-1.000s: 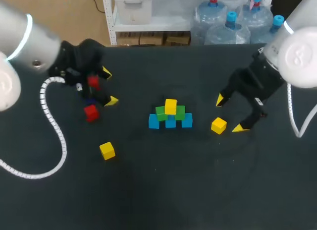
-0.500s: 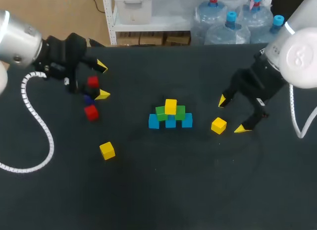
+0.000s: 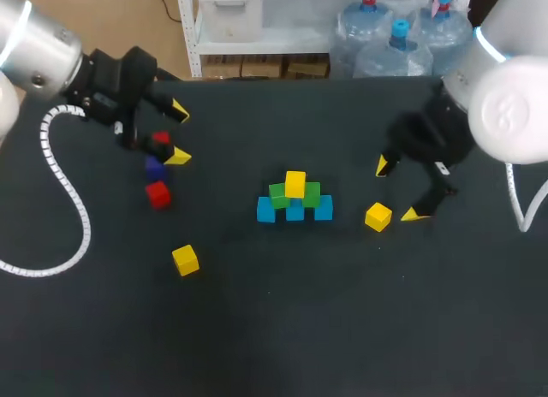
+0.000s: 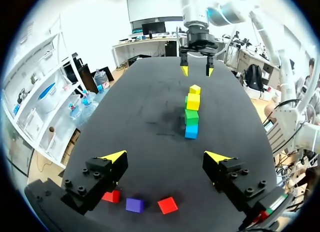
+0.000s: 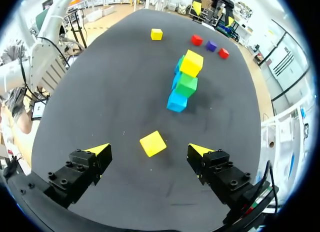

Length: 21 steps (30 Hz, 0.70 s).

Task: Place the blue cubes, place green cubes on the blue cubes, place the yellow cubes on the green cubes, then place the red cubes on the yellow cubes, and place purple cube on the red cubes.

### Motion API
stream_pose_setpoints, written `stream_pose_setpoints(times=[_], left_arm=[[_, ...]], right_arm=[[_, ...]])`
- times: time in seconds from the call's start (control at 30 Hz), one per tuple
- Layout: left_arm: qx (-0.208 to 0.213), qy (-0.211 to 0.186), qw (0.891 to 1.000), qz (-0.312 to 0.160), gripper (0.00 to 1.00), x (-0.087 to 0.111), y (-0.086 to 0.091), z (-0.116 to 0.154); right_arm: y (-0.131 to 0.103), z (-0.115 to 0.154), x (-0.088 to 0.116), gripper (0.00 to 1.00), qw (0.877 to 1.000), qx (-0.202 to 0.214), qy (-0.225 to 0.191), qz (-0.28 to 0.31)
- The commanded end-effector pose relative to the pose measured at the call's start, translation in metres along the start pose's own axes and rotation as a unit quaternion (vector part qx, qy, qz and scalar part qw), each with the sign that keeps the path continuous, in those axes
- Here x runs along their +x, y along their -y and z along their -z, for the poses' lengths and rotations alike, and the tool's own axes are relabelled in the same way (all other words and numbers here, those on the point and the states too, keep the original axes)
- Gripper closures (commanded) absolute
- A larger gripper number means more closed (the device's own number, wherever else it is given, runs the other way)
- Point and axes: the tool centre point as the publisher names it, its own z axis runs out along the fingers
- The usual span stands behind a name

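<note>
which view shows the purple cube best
Left wrist view: the purple cube lies near, unblocked, between two red cubes under the left claw. The head view shows it small by that claw; the right wrist view, tiny and far off.

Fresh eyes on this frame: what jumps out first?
The half-built pyramid in the middle: three blue cubes, two green cubes on them, a top yellow cube. To its right, the right hand hangs open beside a loose yellow cube. At the far left, the left hand is open by two red cubes and a purple cube.
</note>
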Motion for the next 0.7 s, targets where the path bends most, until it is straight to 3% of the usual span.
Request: stream_pose_setpoints(times=[0.03, 0.3, 0.53, 0.7], left_arm=[[0.003, 0.000, 1.000, 0.000, 0.00, 0.000, -0.002, -0.001], [0.003, 0.000, 1.000, 0.000, 0.00, 0.000, -0.002, -0.001], [0.003, 0.000, 1.000, 0.000, 0.00, 0.000, -0.002, -0.001], [0.003, 0.000, 1.000, 0.000, 0.00, 0.000, -0.002, -0.001]], right_arm=[[0.002, -0.005, -0.005, 0.00, 1.000, -0.009, -0.004, 0.015], [0.013, -0.019, 0.011, 0.00, 0.996, -0.059, 0.026, 0.061], [0.020, -0.022, 0.007, 0.00, 0.995, -0.071, 0.005, 0.072], [0.013, -0.030, 0.001, 0.00, 0.995, -0.074, -0.011, 0.072]])
